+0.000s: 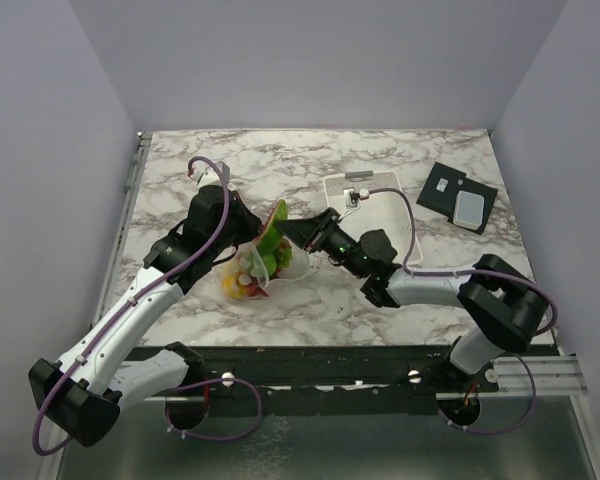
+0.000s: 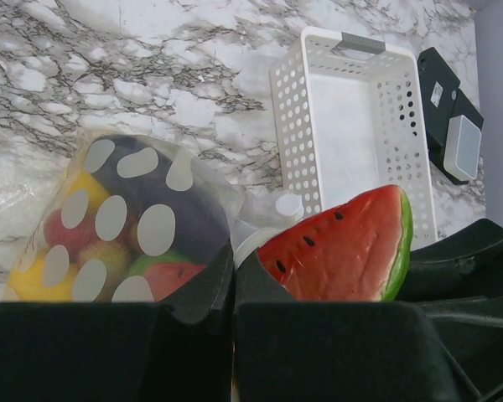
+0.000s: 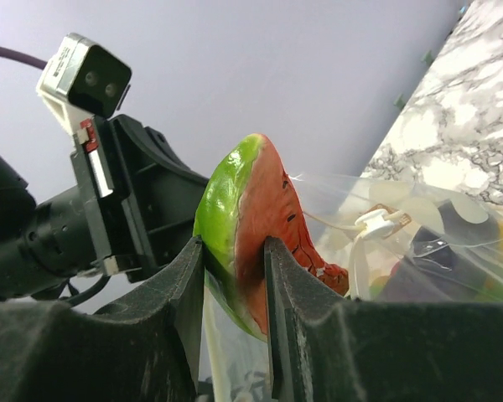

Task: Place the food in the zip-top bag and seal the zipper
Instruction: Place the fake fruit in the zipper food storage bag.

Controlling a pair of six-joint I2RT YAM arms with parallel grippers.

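One toy watermelon slice point(image 3: 250, 209) stands on edge, clamped by its flat faces between the fingers of the right gripper point(image 3: 235, 255), green rind to one side and red flesh with dark seeds to the other; it hangs at the open mouth of the zip-top bag point(image 2: 109, 180), and how far its lower tip reaches inside cannot be told. The clear, crinkly bag, printed with white ovals, rests on the marble-patterned tabletop point(image 2: 151, 67) between the two arms; yellow-orange, red and green pieces show through its wall beside a dark purple eggplant point(image 2: 197, 222). The left gripper point(image 2: 233, 280) has its fingers pressed tight together at the bag's far edge, apparently pinching the thin plastic there; the mouth gapes and the zipper is not pressed closed. From above, the slice point(image 1: 276, 225) sits just beyond the heap of food, with both grippers meeting over the bag. A white perforated basket point(image 2: 289, 126) lies farther back on the tabletop, to the right of the bag; a black device point(image 2: 436, 84) with a grey panel lies beyond it, near the right edge.
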